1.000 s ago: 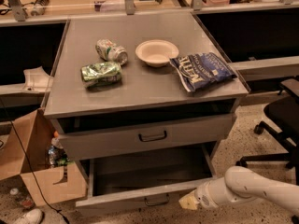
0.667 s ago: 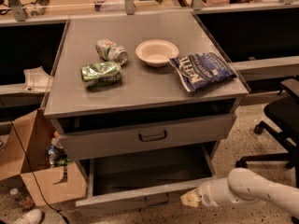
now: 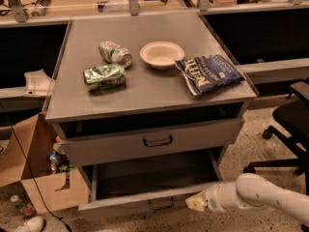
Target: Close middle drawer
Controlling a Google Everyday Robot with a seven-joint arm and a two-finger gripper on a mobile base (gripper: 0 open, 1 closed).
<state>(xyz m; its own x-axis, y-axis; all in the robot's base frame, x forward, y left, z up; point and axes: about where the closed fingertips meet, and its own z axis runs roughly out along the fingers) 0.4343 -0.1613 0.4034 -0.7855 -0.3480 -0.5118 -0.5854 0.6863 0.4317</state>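
The middle drawer [image 3: 123, 204] is a wide, shallow grey drawer pulled far out of the cabinet, and its inside looks empty. Its low front panel carries a small dark loop handle [image 3: 161, 204]. Above it the taller-fronted grey drawer [image 3: 111, 146] stands slightly out from the cabinet. My gripper [image 3: 195, 203], at the end of the white arm [image 3: 260, 197], comes in from the lower right. Its tip is at the right part of the middle drawer's front panel, just right of the handle. I cannot tell whether it touches the panel.
On the cabinet top [image 3: 145, 88] lie two crushed cans [image 3: 104, 76], a white bowl [image 3: 161, 54] and a blue chip bag [image 3: 208, 73]. A cardboard box [image 3: 34, 170] with rubbish stands at the left. A black office chair [image 3: 287, 129] stands at the right.
My gripper has edged slightly inward with the front panel of the middle drawer. The drawer stands slightly less far out than before.
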